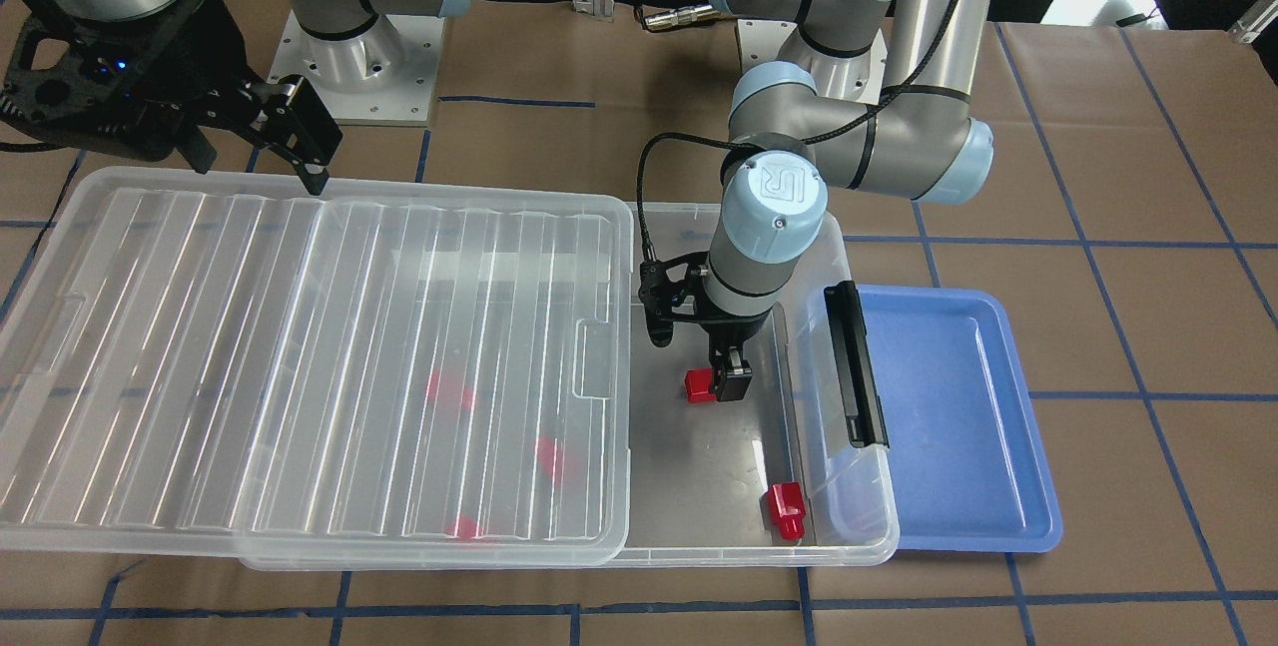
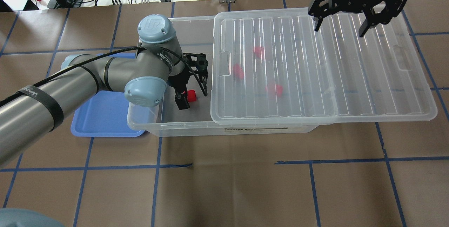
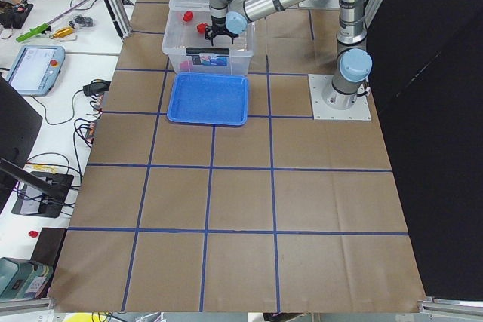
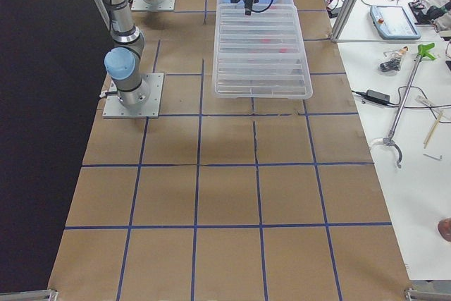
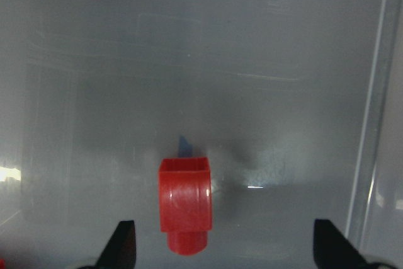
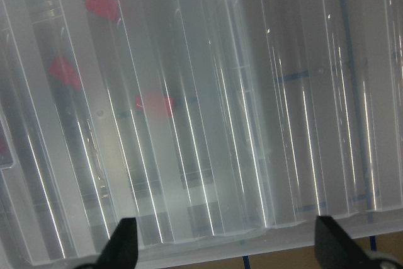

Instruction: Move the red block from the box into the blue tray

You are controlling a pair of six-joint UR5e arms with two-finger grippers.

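The left hand (image 5: 225, 247) is reaching down into the uncovered end of the box (image 2: 182, 128), its two fingers standing wide apart and holding nothing. In the wrist view the red block (image 5: 184, 203) is lying on the clear floor low in the frame, between the two fingertips but nearer the one at lower left and touching neither, its nub pointing toward the bottom edge. In the front-facing view this block is sitting just left of the one finger that shows. A second red block (image 1: 786, 509) is lying toward the lower right corner of the open part, well apart from the hand. The lid (image 1: 300, 346) is covering the rest of the box, with three red shapes (image 1: 449, 389) showing blurred beneath it. The blue tray (image 1: 958, 426) is lying on the counter (image 1: 699, 606) just right of the box's latch bar (image 1: 856, 366). The right hand (image 2: 339, 28) is hovering over the lid at upper right of the overhead view, fingers spread wide and gripping nothing.
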